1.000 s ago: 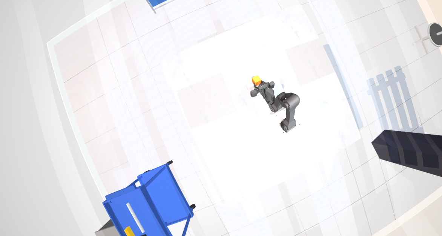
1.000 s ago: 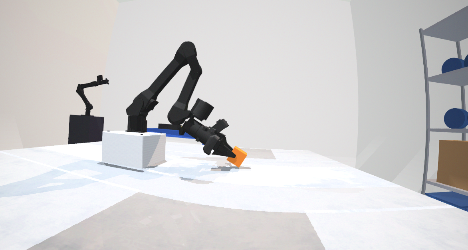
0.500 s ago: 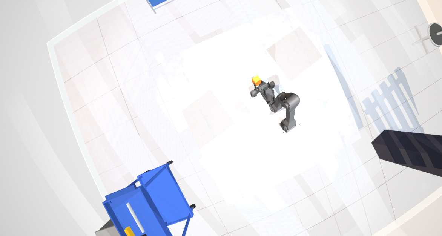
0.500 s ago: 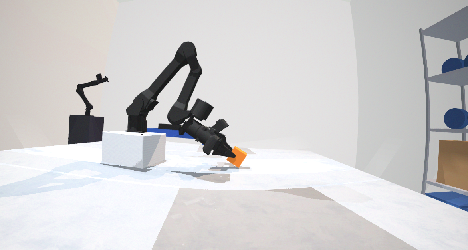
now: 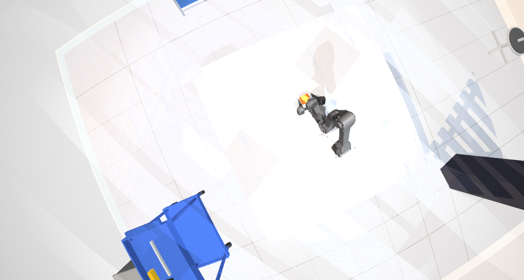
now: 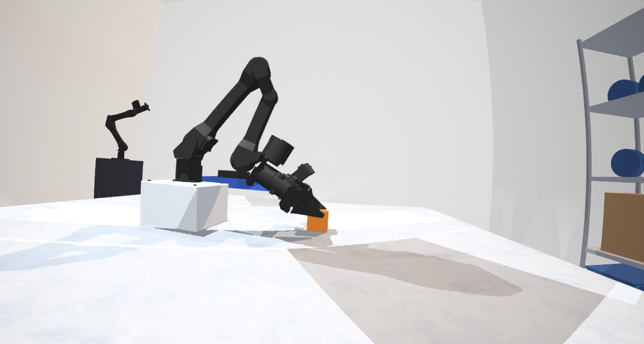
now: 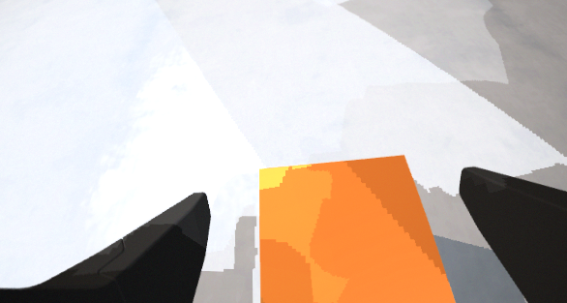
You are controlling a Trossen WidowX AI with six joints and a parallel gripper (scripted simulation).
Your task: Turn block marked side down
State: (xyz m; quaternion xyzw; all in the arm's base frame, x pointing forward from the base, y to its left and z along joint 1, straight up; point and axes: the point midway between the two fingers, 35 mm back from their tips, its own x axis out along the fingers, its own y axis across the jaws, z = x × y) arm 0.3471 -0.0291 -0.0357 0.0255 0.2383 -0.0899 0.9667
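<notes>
An orange block (image 5: 304,99) (image 6: 317,224) (image 7: 348,226) rests upright and flat on the white table (image 6: 180,296). No marking shows on its visible faces; its underside is hidden. My gripper (image 5: 306,98) (image 6: 324,211) (image 7: 336,193) is open and slants down to the block. In the wrist view its black fingers stand on either side of the block, with a visible gap on each side. In the exterior view the near fingertip covers part of the block's upper edge.
The arm's white base box (image 6: 162,206) stands behind the gripper. A blue cart (image 5: 199,226) is at the lower left of the top view. A second arm on a dark pedestal (image 6: 117,179) and a shelf rack (image 6: 617,109) stand in the background.
</notes>
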